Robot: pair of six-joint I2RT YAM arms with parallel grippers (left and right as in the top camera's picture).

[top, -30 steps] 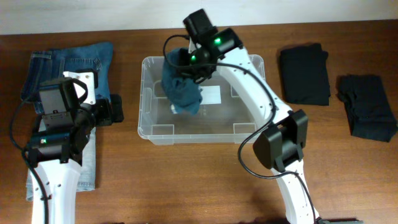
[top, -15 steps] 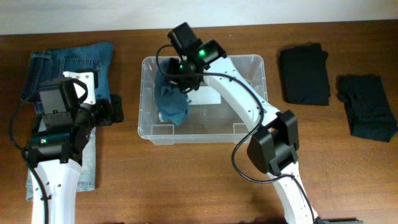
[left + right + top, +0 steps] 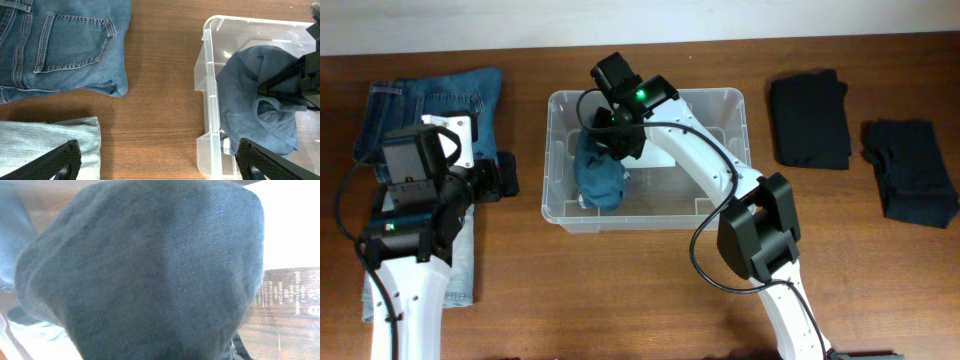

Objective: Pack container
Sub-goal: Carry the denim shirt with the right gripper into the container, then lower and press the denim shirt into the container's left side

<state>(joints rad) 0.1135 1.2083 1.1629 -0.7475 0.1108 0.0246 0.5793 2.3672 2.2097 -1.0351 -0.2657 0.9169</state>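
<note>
Overhead: right gripper (image 3: 617, 143) pinches blue cloth (image 3: 600, 178) inside container (image 3: 650, 222), center frame; left gripper (image 3: 507, 176) gapes wide at left, near jeans (image 3: 480, 95).

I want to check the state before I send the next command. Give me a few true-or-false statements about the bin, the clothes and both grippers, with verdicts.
1. The right gripper is shut on the blue garment inside the container. True.
2. The left gripper holds the jeans. False: its jaws are wide open and empty, over bare table beside the jeans.
3. Two black folded garments lie on the table, on the right arm's side of the container. True.
4. A black garment lies in the container. False: the blue garment is the only clothing seen in it.
</note>
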